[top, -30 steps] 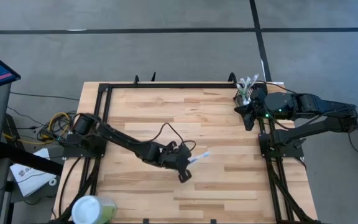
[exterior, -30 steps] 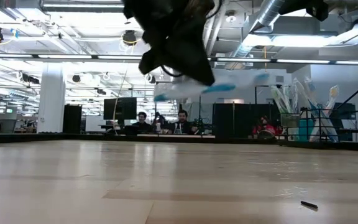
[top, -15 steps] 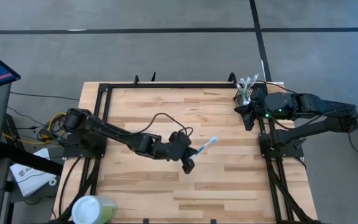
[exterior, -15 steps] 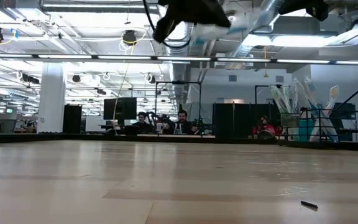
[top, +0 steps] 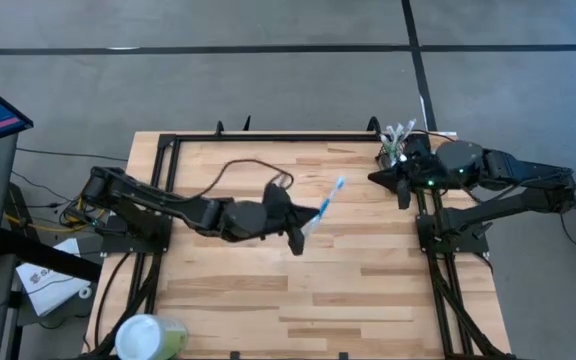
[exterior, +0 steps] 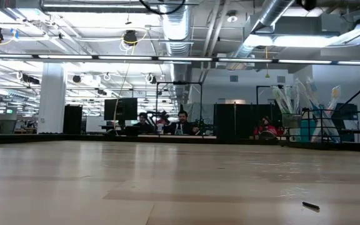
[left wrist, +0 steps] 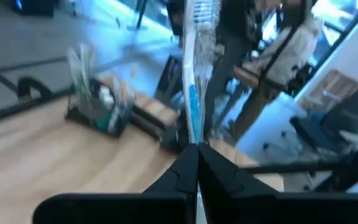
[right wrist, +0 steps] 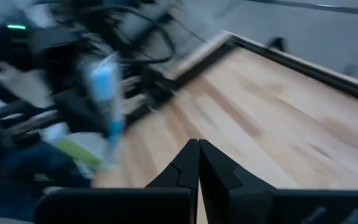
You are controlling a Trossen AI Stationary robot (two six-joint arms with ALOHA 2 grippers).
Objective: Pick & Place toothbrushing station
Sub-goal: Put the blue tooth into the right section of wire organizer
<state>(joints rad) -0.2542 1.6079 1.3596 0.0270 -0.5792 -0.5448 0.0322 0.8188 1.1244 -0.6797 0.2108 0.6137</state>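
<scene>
Wooden table (top: pixel 268 300), toothbrushing station (top: pixel 396 148) at far-right edge.

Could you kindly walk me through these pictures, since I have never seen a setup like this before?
Two dark robot arms work at a wooden table. One camera looks straight down, one sits at table height facing the room, and one rides on each wrist. The left gripper, over the table's middle, is shut on a toothbrush, seen up close from its wrist. The right gripper is rising, shut, at the far right corner, beside a small black holder full of toothbrushes. A pale-green cup stands at the near left corner.
</scene>
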